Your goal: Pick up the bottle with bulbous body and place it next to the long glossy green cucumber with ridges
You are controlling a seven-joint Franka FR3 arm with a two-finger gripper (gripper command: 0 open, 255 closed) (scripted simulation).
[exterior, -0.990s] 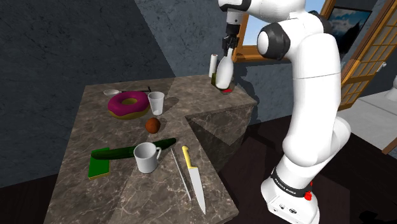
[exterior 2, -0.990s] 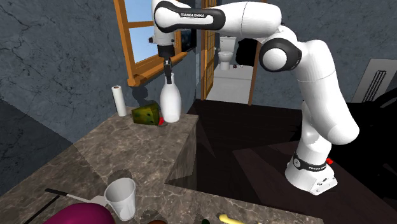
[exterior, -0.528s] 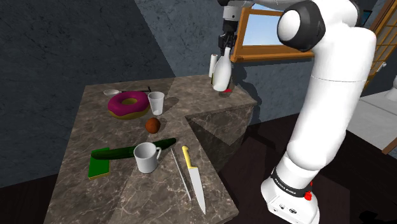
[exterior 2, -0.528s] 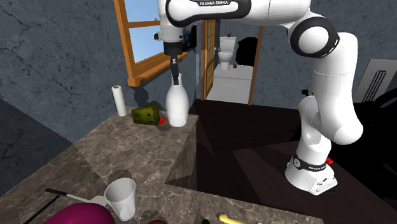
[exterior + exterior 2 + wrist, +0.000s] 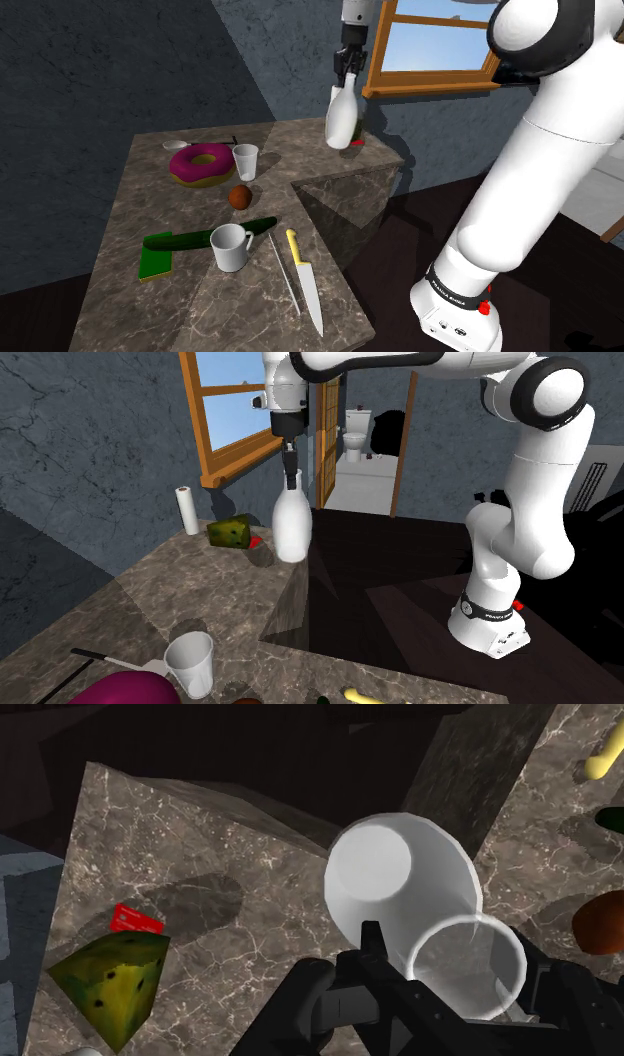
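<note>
Lower left of the shoulder view: the cucumber (image 5: 190,239) lies on the counter (image 5: 130,300), just behind a mug (image 5: 230,247). Upper centre: the gripper (image 5: 345,80) fingers clamp the neck of the white bottle (image 5: 341,122), which hangs above the counter's far corner.

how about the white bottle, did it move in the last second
Yes. The white bottle, held by the gripper, shifted toward the second exterior view's right, away from the green block.
</note>
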